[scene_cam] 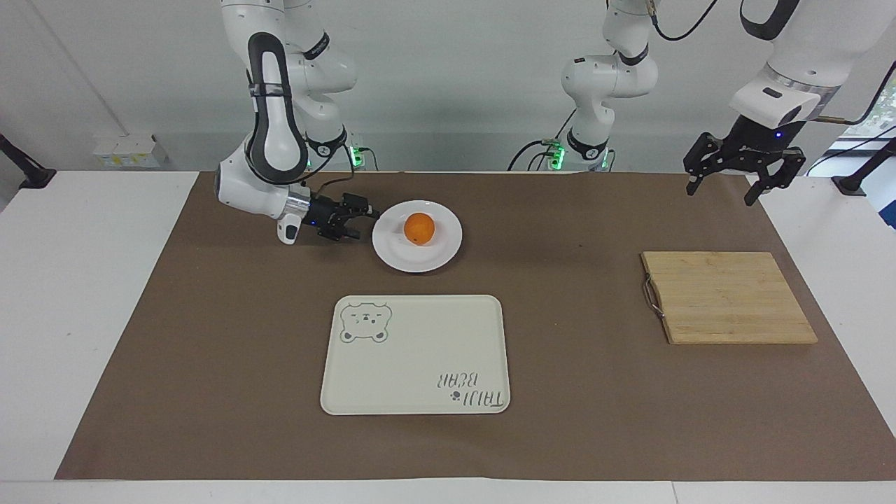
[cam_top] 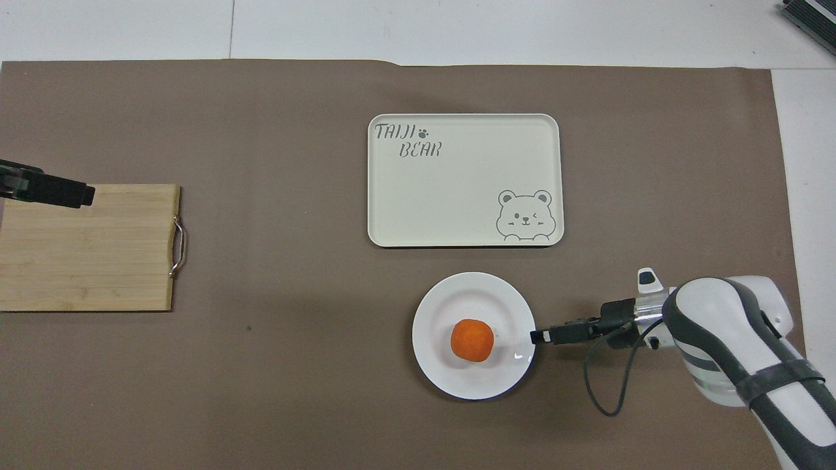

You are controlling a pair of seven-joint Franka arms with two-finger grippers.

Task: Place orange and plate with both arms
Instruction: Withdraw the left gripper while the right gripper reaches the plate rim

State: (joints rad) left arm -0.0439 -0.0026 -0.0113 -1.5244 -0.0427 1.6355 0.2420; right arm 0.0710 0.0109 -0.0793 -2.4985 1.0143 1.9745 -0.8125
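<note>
Orange (scene_cam: pixel 419 228): small, round, bright orange fruit; sat whole on the plate's middle, slightly toward the left arm's end.
Plate (scene_cam: pixel 448 248): round, glossy white shallow dish with a wide rim; lay flat on the brown mat covering the desk, close to the desk edge nearest the robots, somewhat toward the right arm's end of that edge.
</note>
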